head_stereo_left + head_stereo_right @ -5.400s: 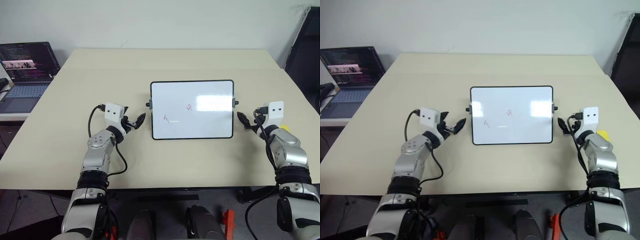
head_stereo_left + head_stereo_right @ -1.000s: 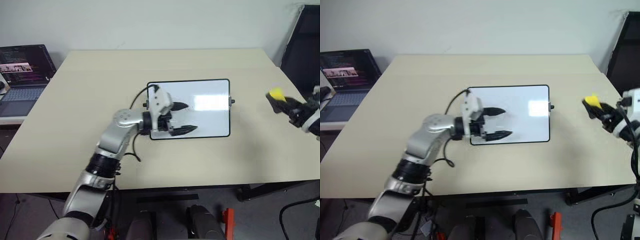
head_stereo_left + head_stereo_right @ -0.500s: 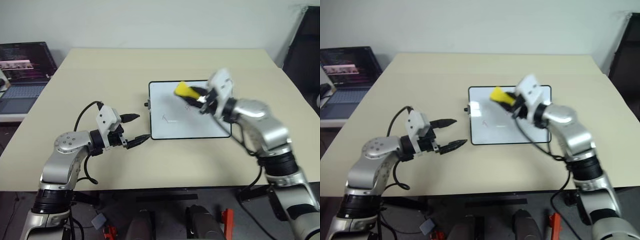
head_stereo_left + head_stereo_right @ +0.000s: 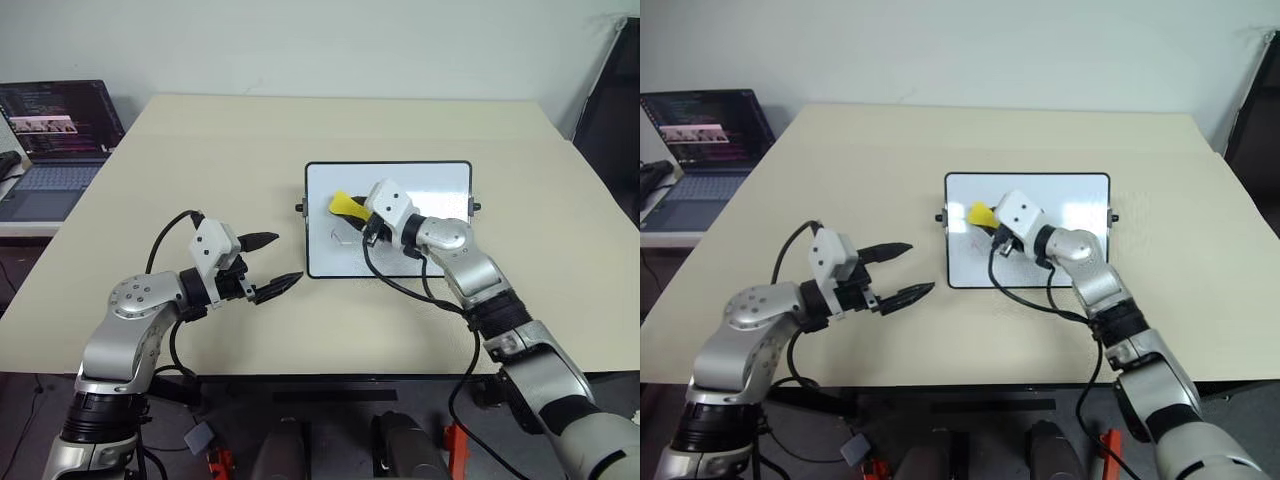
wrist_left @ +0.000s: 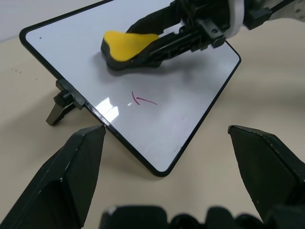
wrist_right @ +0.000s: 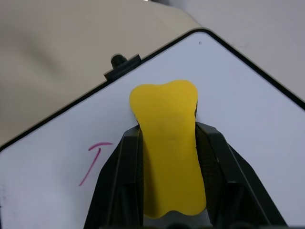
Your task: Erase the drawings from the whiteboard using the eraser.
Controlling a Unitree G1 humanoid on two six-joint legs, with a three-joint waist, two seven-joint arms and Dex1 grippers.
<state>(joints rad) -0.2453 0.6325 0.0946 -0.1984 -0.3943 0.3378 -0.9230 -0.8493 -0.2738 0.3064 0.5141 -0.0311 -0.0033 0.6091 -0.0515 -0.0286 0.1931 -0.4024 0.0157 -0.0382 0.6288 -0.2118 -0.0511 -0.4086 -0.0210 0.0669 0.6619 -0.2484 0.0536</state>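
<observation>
1. Right gripper [image 6: 167, 157]: both black fingers clamped on the eraser [image 6: 167, 157], one on each long side; the yellow block projects past the fingertips and sits over the whiteboard [image 4: 440, 180], towards the board's left short side.
2. Whether the eraser touches the board surface cannot be told; the left wrist view shows it low over the glossy white face.
3. Drawings: one red arrow-like mark [image 6: 93, 161] lies on the board just beside the right gripper's fingers, apart from the eraser; no second mark can be made out.
4. Left gripper [image 4: 272, 264]: fingers spread apart, holding nothing; it hovers over the table [image 4: 200, 150], just off the board's near left corner, pointing towards the board.
5. Whiteboard: flat on the table ahead of both grippers; black knob [image 5: 61, 106] at its left short side, close beyond the left gripper's fingertips.
6. Laptop [image 4: 50, 140]: well apart, far to the left of the left gripper.
</observation>
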